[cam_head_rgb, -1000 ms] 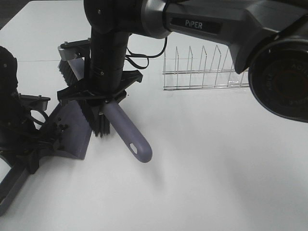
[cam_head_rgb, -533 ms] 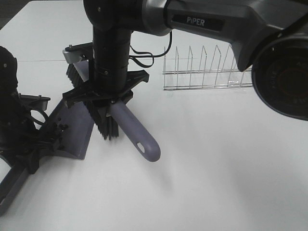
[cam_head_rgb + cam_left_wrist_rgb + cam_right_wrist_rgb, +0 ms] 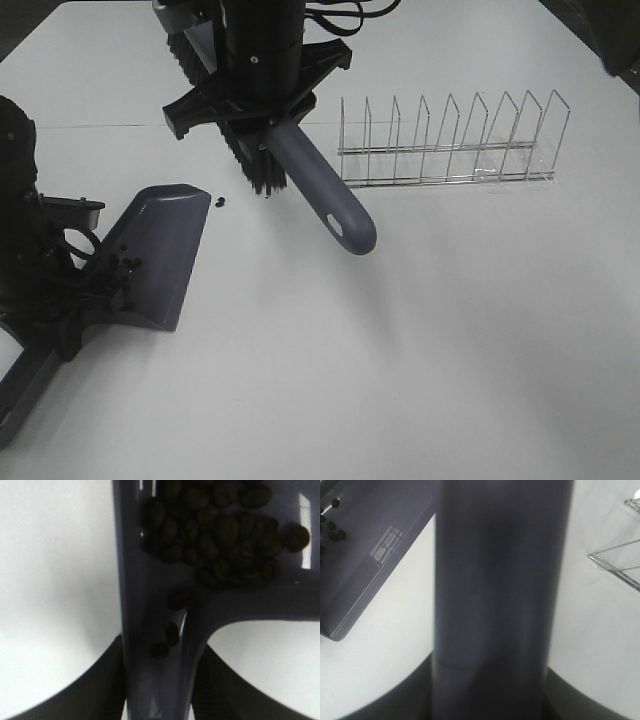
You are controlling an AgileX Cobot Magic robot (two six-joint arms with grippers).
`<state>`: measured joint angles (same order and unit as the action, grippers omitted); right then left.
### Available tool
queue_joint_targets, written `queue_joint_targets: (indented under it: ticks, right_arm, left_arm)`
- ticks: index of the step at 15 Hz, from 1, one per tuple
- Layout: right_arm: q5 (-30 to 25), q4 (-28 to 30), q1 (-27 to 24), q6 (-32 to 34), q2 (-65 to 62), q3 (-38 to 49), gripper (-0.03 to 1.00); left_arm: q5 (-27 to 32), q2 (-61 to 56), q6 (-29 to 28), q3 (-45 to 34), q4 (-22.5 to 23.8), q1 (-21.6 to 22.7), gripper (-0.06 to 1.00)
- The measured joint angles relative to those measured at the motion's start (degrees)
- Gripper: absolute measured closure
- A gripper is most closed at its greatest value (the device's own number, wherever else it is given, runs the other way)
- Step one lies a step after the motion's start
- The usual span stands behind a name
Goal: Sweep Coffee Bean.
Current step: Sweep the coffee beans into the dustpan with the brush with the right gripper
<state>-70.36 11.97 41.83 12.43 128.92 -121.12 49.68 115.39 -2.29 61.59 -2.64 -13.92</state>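
**Both grippers closed on their tools**

The left gripper (image 3: 157, 690) is clamped tight on the handle of the dustpan (image 3: 160, 250). Most coffee beans (image 3: 215, 535) lie in a heap inside the pan, just beyond its fingers. A few lie on the table (image 3: 450, 330) at the pan's front edge. The right gripper (image 3: 490, 700) is closed around the brush (image 3: 320, 195) handle, well apart from the pan.

No legible text anywhere, pale patch on the dustpan (image 3: 360, 582) is only a light's reflection
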Motion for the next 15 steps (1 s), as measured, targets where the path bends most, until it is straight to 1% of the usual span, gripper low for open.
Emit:
queue_joint_targets:
  ticks: [2, 3, 4, 5, 7, 9, 12, 15]
  right_arm:
    - [0.11, -3.32, -2.18, -0.52, -2.12, 0.86, 0.65]
    - [0.11, -5.56, -3.44, -1.09, -3.55, 2.64, 0.65]
    - [0.11, -6.25, -3.95, -1.2, -4.24, 4.01, 0.65]
    - [0.11, -8.19, -6.19, -2.18, -7.96, 11.17, 0.65]
    - [0.06, -8.65, -8.94, -2.58, -11.12, 19.42, 0.65]
    - [-0.4, -8.42, -11.8, -2.58, -12.43, 24.24, 0.65]
    - [-0.4, -8.59, -12.95, -2.69, -12.55, 25.38, 0.65]
    - [-0.06, -9.22, -13.12, -3.61, -12.72, 25.38, 0.65]
  left_arm:
    - [-0.06, 0.0, 0.0, 0.0, 0.0, 0.0, 0.63]
    - [-0.06, 0.0, 0.0, 0.0, 0.0, 0.0, 0.63]
    - [-0.06, 0.0, 0.0, 0.0, 0.0, 0.0, 0.63]
    - [-0.06, 0.0, 0.0, 0.0, 0.0, 0.0, 0.63]
    - [-0.06, 0.0, 0.0, 0.0, 0.0, 0.0, 0.63]
    - [-0.06, 0.0, -0.06, 0.0, 0.0, 0.0, 0.63]
    - [-0.97, -0.06, -2.86, 0.0, -0.29, 0.0, 0.63]
    - [-1.89, 0.17, -3.55, 1.55, -0.34, 0.0, 0.63]
